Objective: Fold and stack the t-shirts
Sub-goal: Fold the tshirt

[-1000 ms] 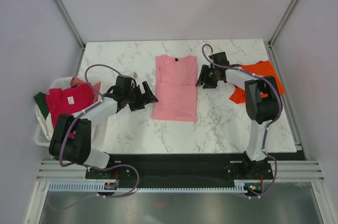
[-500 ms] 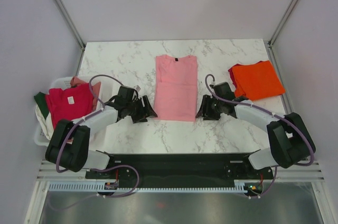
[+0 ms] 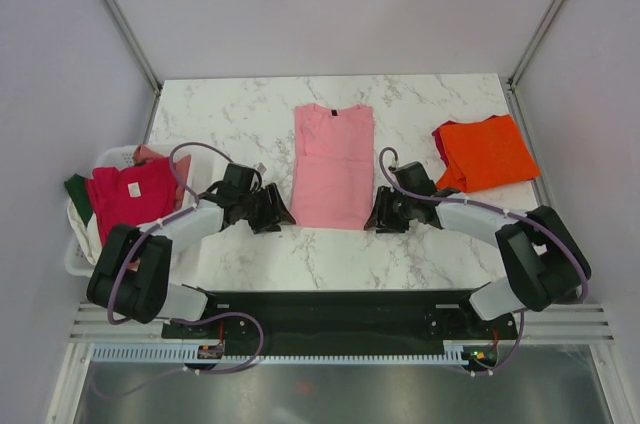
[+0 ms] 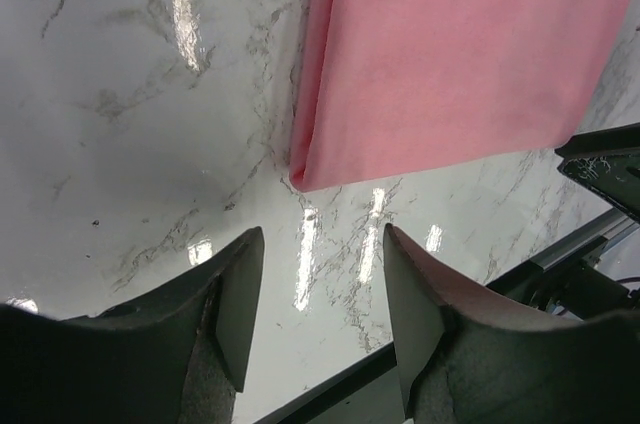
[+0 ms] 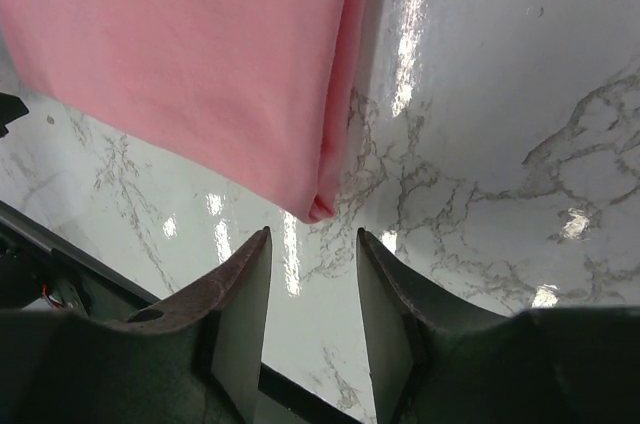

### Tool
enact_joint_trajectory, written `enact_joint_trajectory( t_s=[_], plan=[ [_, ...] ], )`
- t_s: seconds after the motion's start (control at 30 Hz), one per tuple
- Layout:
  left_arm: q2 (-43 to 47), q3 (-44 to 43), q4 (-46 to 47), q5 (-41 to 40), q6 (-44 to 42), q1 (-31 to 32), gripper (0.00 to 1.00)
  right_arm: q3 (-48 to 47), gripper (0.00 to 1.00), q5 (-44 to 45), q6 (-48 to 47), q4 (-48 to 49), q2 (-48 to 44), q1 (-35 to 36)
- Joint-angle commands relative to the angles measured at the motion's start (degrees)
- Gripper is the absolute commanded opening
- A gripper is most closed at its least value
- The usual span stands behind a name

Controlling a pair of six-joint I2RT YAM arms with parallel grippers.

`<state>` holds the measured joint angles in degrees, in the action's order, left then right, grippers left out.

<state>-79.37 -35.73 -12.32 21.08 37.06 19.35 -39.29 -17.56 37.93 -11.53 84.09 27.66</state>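
A light pink t-shirt (image 3: pixel 333 166), folded into a long strip, lies in the middle of the marble table (image 3: pixel 240 114). Its near left corner (image 4: pixel 305 176) sits just ahead of my left gripper (image 4: pixel 322 244), which is open with bare marble between its fingers. In the top view that gripper (image 3: pixel 278 216) rests by the shirt's near left corner. My right gripper (image 5: pixel 313 239) is open too, right below the shirt's near right corner (image 5: pixel 318 208); from above it (image 3: pixel 381 219) is at that corner. A folded orange t-shirt (image 3: pixel 486 151) lies at the right.
A white basket (image 3: pixel 108 159) at the table's left edge holds a crimson-red shirt (image 3: pixel 128 191), with dark green cloth (image 3: pixel 76 188) and cream cloth (image 3: pixel 90 229) beside it. The black base rail (image 3: pixel 340 304) runs along the near edge. Metal frame posts stand at the back corners.
The right arm swung from the shirt's upper right side down to its near right corner. The left gripper shifted slightly toward the near left corner and its jaws narrowed.
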Motion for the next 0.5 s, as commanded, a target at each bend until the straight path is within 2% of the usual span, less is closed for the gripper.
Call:
enact_joint_trajectory(
  t_s=[0.0,0.07,0.2,0.33,0.43,0.47],
  plan=[
    [-0.9,-1.2,0.5,0.8,-0.3,0.1,0.58,-1.6,0.46,-0.5,0.5,2.9,1.9,0.6],
    [-1.2,-1.1,0.7,0.9,-0.3,0.1,0.58,-1.9,0.45,-0.4,0.5,3.3,3.0,0.6],
    [-2.2,-1.2,1.2,1.2,-0.2,0.1,0.57,-2.7,0.34,-0.5,0.6,3.6,4.5,0.6],
    [-3.8,-1.4,2.1,1.2,-0.1,0.1,0.55,-2.7,0.28,-0.4,0.7,4.4,6.0,0.9],
    [-5.2,-1.5,3.5,0.7,0.3,0.1,0.51,-2.5,0.15,-0.2,0.1,5.1,6.8,1.1],
    [-6.0,-1.8,3.5,0.4,0.3,0.1,0.50,-2.6,0.05,-0.2,-0.1,5.1,7.3,1.1]
  ],
)
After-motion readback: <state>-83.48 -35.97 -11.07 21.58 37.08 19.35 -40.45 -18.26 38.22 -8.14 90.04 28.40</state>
